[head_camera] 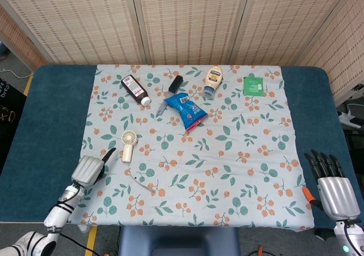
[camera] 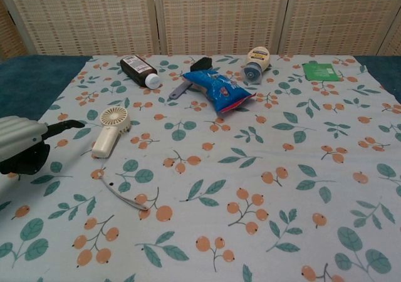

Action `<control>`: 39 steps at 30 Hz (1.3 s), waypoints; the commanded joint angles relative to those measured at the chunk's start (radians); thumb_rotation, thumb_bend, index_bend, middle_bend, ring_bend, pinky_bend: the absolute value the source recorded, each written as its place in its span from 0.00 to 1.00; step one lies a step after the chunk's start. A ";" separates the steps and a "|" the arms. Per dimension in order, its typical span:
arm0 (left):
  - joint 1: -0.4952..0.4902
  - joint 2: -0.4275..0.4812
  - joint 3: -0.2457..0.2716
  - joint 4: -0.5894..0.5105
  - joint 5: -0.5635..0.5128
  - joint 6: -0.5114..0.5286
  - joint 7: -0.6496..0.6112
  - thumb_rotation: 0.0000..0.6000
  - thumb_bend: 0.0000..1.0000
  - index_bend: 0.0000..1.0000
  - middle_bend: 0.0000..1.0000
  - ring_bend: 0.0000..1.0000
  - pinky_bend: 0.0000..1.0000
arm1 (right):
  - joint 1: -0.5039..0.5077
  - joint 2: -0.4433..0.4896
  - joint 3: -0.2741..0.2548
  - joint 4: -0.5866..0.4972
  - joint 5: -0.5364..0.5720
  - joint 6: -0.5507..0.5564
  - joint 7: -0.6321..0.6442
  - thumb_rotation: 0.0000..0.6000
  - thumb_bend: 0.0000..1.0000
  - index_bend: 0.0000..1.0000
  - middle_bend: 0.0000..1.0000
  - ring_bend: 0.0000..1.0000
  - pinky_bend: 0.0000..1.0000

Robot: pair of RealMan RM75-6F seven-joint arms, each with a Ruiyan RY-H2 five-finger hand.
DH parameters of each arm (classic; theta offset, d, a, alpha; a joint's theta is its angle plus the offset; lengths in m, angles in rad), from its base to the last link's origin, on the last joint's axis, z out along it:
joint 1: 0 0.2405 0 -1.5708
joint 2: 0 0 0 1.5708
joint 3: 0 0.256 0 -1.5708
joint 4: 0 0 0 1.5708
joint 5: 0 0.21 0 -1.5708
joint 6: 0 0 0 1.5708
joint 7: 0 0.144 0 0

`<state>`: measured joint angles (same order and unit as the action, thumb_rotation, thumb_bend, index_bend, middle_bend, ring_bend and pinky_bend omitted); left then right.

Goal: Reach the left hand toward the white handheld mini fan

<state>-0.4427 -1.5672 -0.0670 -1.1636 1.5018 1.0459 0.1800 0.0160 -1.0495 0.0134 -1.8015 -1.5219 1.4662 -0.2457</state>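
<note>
Left hand [head_camera: 90,169] is over the near-left part of the floral cloth [head_camera: 227,153], with dark fingers [camera: 62,127] stretched toward the white handheld mini fan [head_camera: 128,144]. It grips nothing. In the chest view there is bare cloth between fingertips and fan, so there is no contact. The fan lies flat on the tabletop [head_camera: 51,114], round head away from the robot, handle pointing back toward the near edge, its thin wrist strap [camera: 122,194] trailing off nearer the robot.

I'd call the reach well under way but not finished: the hand is close beside the fan, to its left, and what's left is the short run across to the handle.

Right hand [head_camera: 333,190] sits at the near-right corner, off the cloth, fingers straight and apart, holding nothing, well away from everything. The brown bottle [head_camera: 135,89] and blue snack bag [head_camera: 185,109] lie further back, clear of the reach line.
</note>
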 commanded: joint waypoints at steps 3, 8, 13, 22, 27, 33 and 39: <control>-0.027 -0.034 -0.006 0.043 -0.011 -0.011 -0.004 1.00 1.00 0.00 0.93 0.79 0.92 | 0.003 0.001 0.005 0.002 0.015 -0.005 -0.001 1.00 0.21 0.00 0.00 0.00 0.00; -0.051 -0.055 -0.009 0.064 -0.009 -0.009 -0.008 1.00 1.00 0.00 0.93 0.79 0.92 | 0.005 0.001 0.006 0.004 0.022 -0.008 0.000 1.00 0.21 0.00 0.00 0.00 0.00; -0.066 -0.067 -0.004 0.069 -0.012 -0.015 0.002 1.00 1.00 0.00 0.93 0.79 0.92 | 0.007 0.001 0.008 0.005 0.029 -0.009 -0.001 1.00 0.21 0.00 0.00 0.00 0.00; -0.090 -0.089 0.001 0.076 -0.019 -0.022 0.003 1.00 1.00 0.00 0.93 0.80 0.92 | 0.009 0.004 0.008 0.002 0.032 -0.009 0.002 1.00 0.21 0.00 0.00 0.00 0.00; -0.096 -0.091 0.007 0.080 -0.024 -0.023 0.015 1.00 1.00 0.00 0.94 0.80 0.92 | 0.007 0.008 0.008 -0.001 0.031 -0.003 0.006 1.00 0.21 0.00 0.00 0.00 0.00; -0.093 -0.090 0.018 0.079 -0.031 -0.018 0.030 1.00 1.00 0.00 0.94 0.80 0.92 | 0.007 0.011 0.008 -0.003 0.031 -0.001 0.009 1.00 0.21 0.00 0.00 0.00 0.00; -0.091 -0.088 0.024 0.076 -0.036 -0.014 0.036 1.00 1.00 0.00 0.94 0.80 0.92 | 0.007 0.012 0.007 -0.004 0.029 0.000 0.009 1.00 0.21 0.00 0.00 0.00 0.00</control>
<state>-0.5342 -1.6550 -0.0427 -1.0871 1.4655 1.0324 0.2156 0.0227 -1.0380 0.0203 -1.8054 -1.4925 1.4667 -0.2369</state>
